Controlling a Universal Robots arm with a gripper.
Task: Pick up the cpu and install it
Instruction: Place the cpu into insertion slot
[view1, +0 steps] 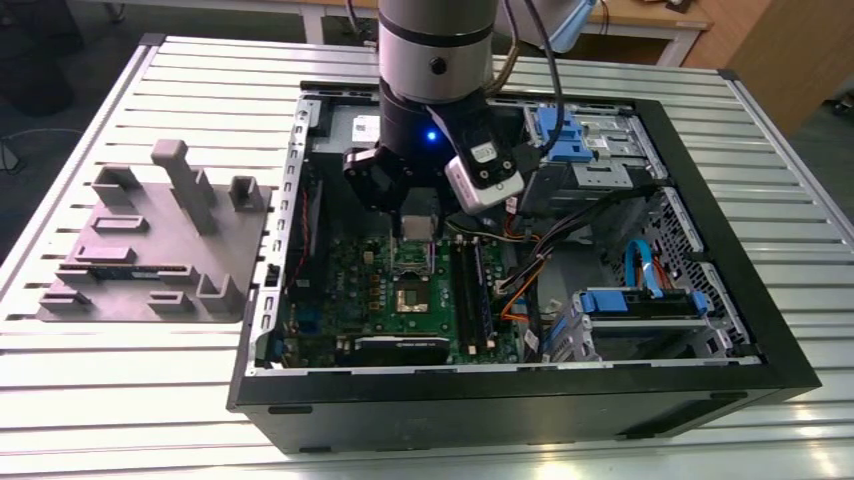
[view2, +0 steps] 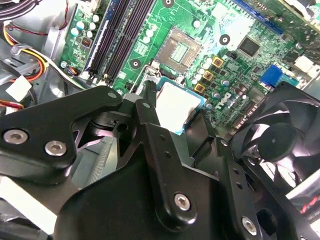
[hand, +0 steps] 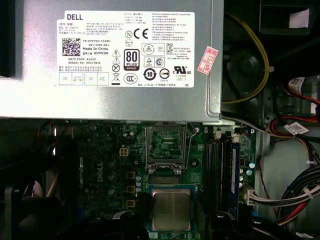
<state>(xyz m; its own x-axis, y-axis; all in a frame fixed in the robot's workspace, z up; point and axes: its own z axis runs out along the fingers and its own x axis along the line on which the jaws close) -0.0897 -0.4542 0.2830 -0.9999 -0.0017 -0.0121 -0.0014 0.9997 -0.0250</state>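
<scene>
My gripper (view1: 418, 228) hangs inside the open computer case (view1: 747, 300), above the green motherboard (view1: 400, 300). It is shut on the cpu (view2: 177, 105), a small square chip with a silvery-grey top (hand: 171, 209). Black fingers (view2: 149, 102) press on two opposite edges of the chip. The metal-framed socket (hand: 165, 145) lies open on the board, and its centre (view2: 182, 49) holds nothing. In both wrist views the cpu is held a short way off to one side of the socket and above the board.
A grey moulded tray (view1: 147, 250) sits on the slatted table at the exterior view's left. Inside the case are a big grey box with a white label (hand: 115, 60), black memory slots (view2: 117, 35), a black fan (view2: 280, 145) and cable bundles (hand: 295, 195).
</scene>
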